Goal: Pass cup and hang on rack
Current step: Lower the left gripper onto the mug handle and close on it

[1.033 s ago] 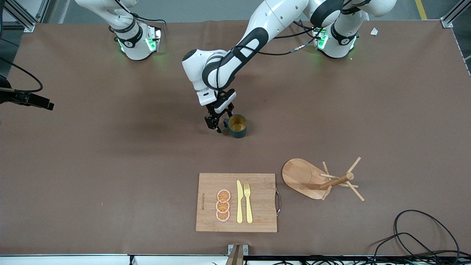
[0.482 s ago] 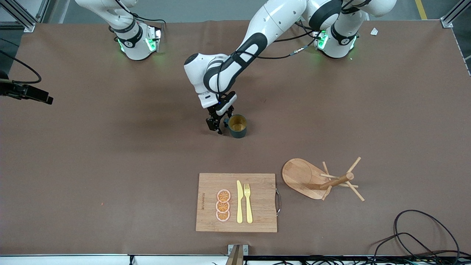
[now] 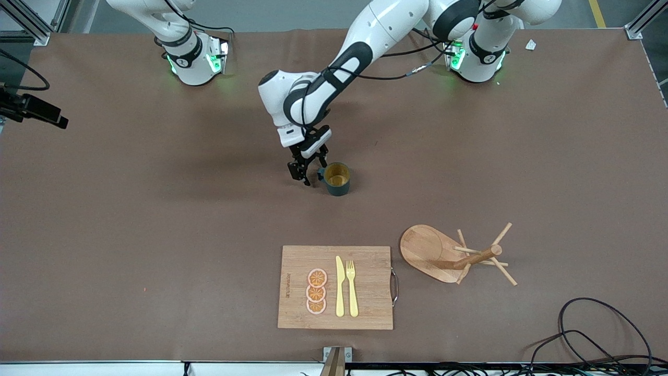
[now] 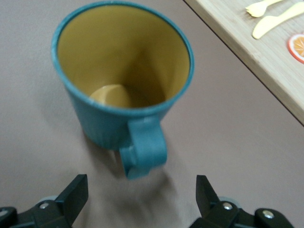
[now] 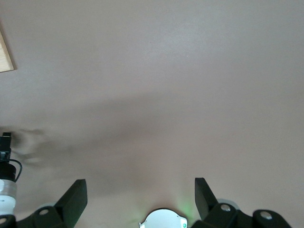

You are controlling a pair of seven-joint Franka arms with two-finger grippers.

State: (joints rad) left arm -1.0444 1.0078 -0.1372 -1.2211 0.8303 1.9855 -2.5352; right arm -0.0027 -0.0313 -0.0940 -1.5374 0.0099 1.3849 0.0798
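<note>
The dark teal cup (image 3: 337,179) stands upright on the brown table near its middle, handle toward my left gripper (image 3: 308,176). That gripper is open and empty, low beside the handle on the right arm's side. In the left wrist view the cup (image 4: 123,71) and its loop handle (image 4: 145,148) lie just ahead of the open left gripper (image 4: 141,194), apart from the fingers (image 4: 76,192). The wooden rack (image 3: 425,248) stands nearer the front camera, toward the left arm's end. My right gripper (image 3: 52,116) waits open over the right arm's end, and it shows open over bare table in the right wrist view (image 5: 140,194).
A wooden cutting board (image 3: 365,287) with orange slices, a yellow knife and a fork lies near the front edge, beside the rack. It also shows in the left wrist view (image 4: 266,52). Black cables (image 3: 600,334) lie at the front corner on the left arm's end.
The left gripper has shifted slightly beside the cup's handle, still open. The right gripper has moved farther up the view. The cup has not moved.
</note>
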